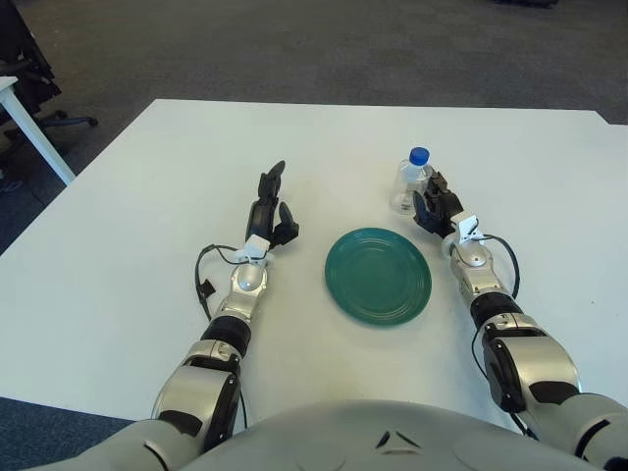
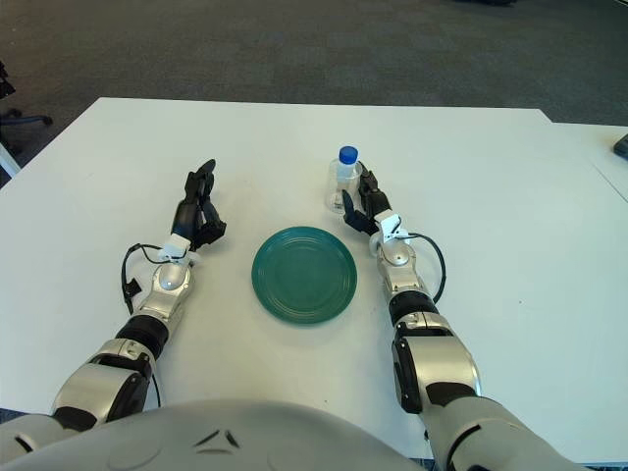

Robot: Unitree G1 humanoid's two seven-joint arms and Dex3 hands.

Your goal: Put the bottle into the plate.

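One step underway: your right hand (image 1: 435, 208) touches the water bottle (image 1: 411, 182) upper right, fingers spread. Close them, then lift toward the green plate (image 1: 379, 276).

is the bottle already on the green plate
No, the bottle stands on the white table beyond the green plate, with the right hand beside it.
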